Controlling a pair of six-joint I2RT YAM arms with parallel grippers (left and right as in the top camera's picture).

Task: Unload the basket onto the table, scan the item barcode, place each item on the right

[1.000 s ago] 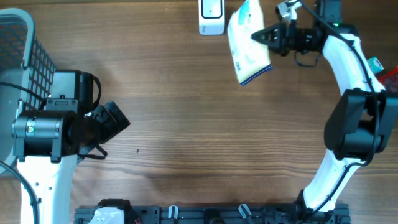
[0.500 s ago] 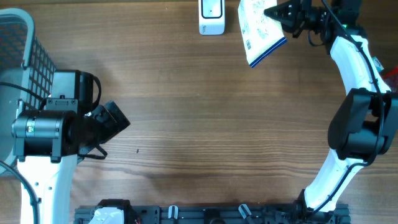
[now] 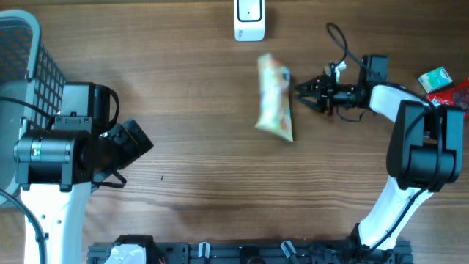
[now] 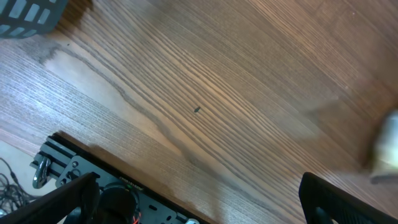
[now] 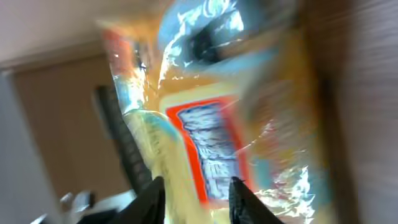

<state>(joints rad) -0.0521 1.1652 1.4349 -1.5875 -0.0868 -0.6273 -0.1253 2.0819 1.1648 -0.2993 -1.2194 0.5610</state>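
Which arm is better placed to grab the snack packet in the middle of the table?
Right. The right tool sits just beside the packet, pointing at it with jaws parted, and the white device is nearby. The left tool is far off beside the basket.

The packet (image 3: 274, 97), below and right of the scanner (image 3: 249, 20), is blurred in 2 views, its print unreadable. The scanner runs off the top edge; the basket (image 3: 47, 70), far left of it, is cropped.
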